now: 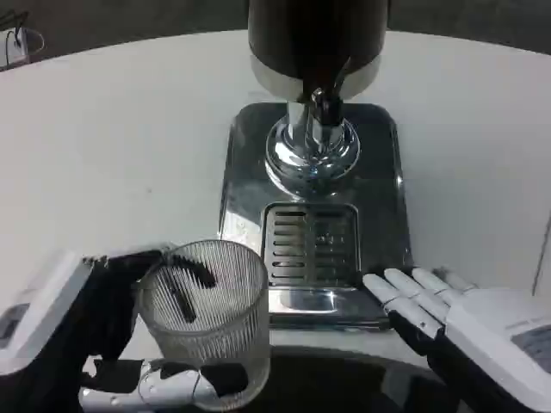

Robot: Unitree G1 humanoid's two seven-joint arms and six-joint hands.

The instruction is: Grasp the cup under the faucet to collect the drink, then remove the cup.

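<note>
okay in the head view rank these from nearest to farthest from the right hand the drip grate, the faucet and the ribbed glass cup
From the right hand:
1. Drip grate, just left of its fingertips.
2. Ribbed glass cup, farther left, held by the left hand.
3. Faucet, up at the dispenser.

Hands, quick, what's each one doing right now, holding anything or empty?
Left hand: grips the ribbed glass cup, fingers wrapped around it.
Right hand: open, holds nothing, fingers extended beside the drip tray.

My left hand (pixel 129 335) holds the cup (pixel 205 323) — clear ribbed glass, upright, looking empty — at the table's near edge, left of the drip grate (pixel 310 245), well short of the faucet (pixel 320 103).
</note>
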